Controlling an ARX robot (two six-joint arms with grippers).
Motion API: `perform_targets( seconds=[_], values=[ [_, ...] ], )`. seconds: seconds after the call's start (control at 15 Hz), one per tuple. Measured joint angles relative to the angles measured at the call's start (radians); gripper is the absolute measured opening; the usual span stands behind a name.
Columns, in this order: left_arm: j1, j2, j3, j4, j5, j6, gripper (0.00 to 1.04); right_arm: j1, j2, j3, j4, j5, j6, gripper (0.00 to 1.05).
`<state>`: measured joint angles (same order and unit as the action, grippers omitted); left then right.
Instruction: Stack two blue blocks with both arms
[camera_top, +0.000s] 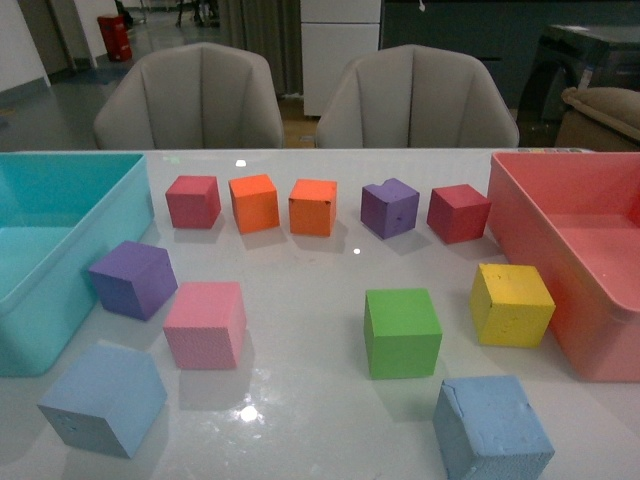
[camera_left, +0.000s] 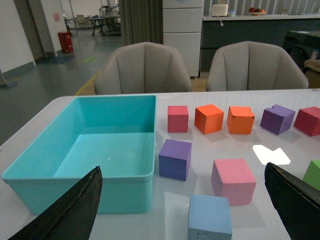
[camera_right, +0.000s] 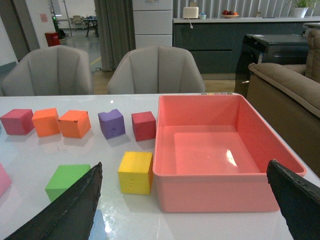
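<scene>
The two blue blocks, pale dusty-blue foam cubes with pitted faces, rest well apart along the near edge of the glossy white table (camera_top: 310, 270), neither stacked nor held.

Starting at the left, we see the large teal plastic bin (camera_top: 75, 160); inside it only its smooth floor and a glint of light show. Just in front of its near corner sits the left blue block (camera_top: 102, 400), turned at an angle. Beside the bin's wall is a darker purple foam cube (camera_top: 133, 278), and a pink foam cube (camera_top: 205, 323) stands just to its right.

Along the far row we count a red foam cube (camera_top: 193, 200), two orange foam cubes (camera_top: 254, 203) (camera_top: 313, 207), a notched purple foam cube (camera_top: 390, 208) and a dark red foam cube (camera_top: 458, 212).

Nearer to us stand a green foam cube (camera_top: 402, 332) and a yellow foam cube (camera_top: 512, 304). The right blue block (camera_top: 493, 428) lies in front of them.

At the far right is the large pink plastic bin (camera_top: 520, 200); in the right wrist view its interior shows only a bare, shiny floor.

The left gripper (camera_left: 182, 167) has its black fingers (camera_left: 75, 210) spread wide, grasping nothing, and the left blue block lies low between them. The right gripper (camera_right: 184, 164) is likewise released, its fingers (camera_right: 295, 200) framing the pink bin.
</scene>
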<state>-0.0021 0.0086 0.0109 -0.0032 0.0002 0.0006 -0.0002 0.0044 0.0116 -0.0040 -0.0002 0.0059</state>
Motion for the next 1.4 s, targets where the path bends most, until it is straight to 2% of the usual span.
perform_targets(
  seconds=[0.93, 1.0, 1.07, 1.13, 1.33, 1.4],
  values=[
    [0.000, 0.000, 0.000, 0.000, 0.000, 0.000, 0.98, 0.000, 0.000, 0.000, 0.000, 0.000, 0.000, 0.98],
    [0.000, 0.000, 0.000, 0.000, 0.000, 0.000, 0.98, 0.017, 0.011, 0.005, -0.024, 0.058, 0.000, 0.98],
    [0.000, 0.000, 0.000, 0.000, -0.001, 0.000, 0.98, 0.068, 0.122, 0.026, 0.021, 0.206, 0.001, 0.98],
    [0.000, 0.000, 0.000, 0.002, 0.000, 0.000, 0.98, 0.060, 0.253, 0.070, 0.119, 0.255, 0.002, 0.98],
    [0.000, 0.000, 0.000, 0.000, 0.000, 0.000, 0.98, 0.094, 0.687, 0.276, 0.386, 0.211, 0.022, 0.98],
    [0.000, 0.000, 0.000, 0.000, 0.000, 0.000, 0.98, 0.110, 0.855, 0.349, 0.380, 0.182, 0.048, 0.98]
  ],
)
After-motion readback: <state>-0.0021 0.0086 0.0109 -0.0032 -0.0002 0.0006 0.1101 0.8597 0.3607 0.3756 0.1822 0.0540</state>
